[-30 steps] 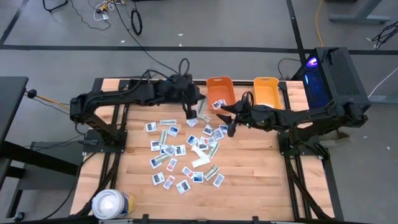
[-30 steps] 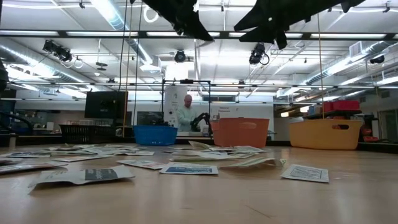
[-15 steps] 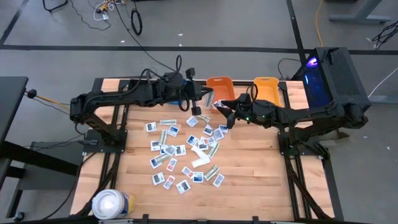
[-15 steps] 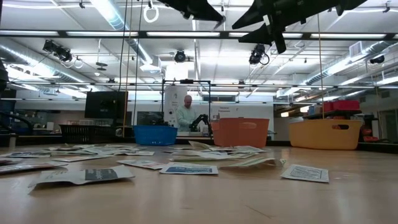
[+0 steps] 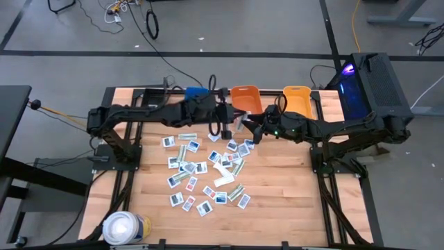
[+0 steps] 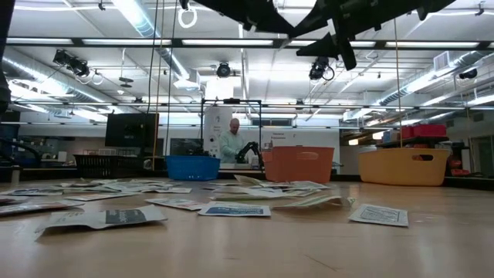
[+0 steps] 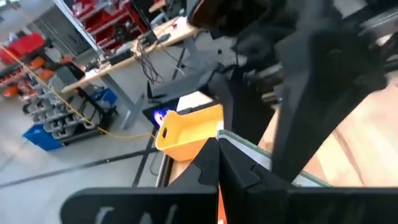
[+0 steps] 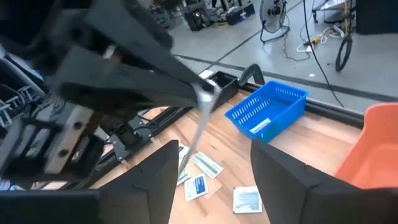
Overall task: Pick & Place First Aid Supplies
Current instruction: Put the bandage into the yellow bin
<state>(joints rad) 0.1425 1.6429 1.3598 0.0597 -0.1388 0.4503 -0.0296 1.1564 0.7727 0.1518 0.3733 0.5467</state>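
Reaching farther right, left end effector pinches a pale packet beside the spread right end effector.

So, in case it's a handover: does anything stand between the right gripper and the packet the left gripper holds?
Nothing visible. The left gripper, shut on a pale strip, holds it in clear air straight ahead of the open right gripper; loose packets lie below.

No word, number or brand can be read anywhere: the blue and red print on the small flat white paper packets scattered mid-bench is too small to make out.
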